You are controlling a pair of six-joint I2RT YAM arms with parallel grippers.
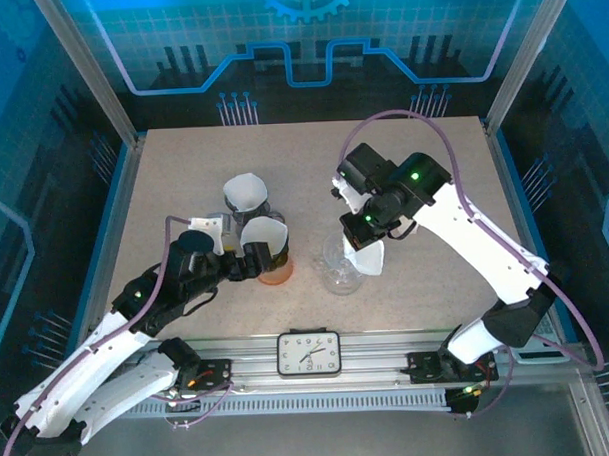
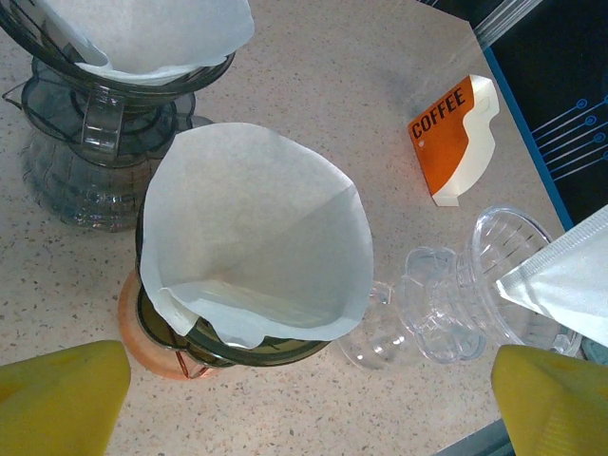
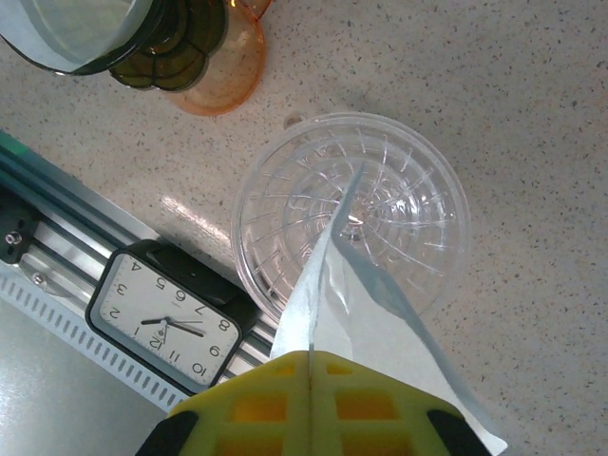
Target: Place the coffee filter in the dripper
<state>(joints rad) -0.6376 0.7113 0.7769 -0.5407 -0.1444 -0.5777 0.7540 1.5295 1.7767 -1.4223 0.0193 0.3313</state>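
Filter (image 3: pixel 380 318) hung pinched in my right gripper (image 3: pixel 311 370) above the clear dripper (image 3: pixel 285 171), mid-frame; next, I judged, lower it in and release.

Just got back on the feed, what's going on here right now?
The right gripper is shut on a white coffee filter, holding it point-down over the empty clear dripper, not yet let go. The left gripper hangs open near the dark dripper on an orange base, which already holds a filter. Another lined dripper stands farther back.
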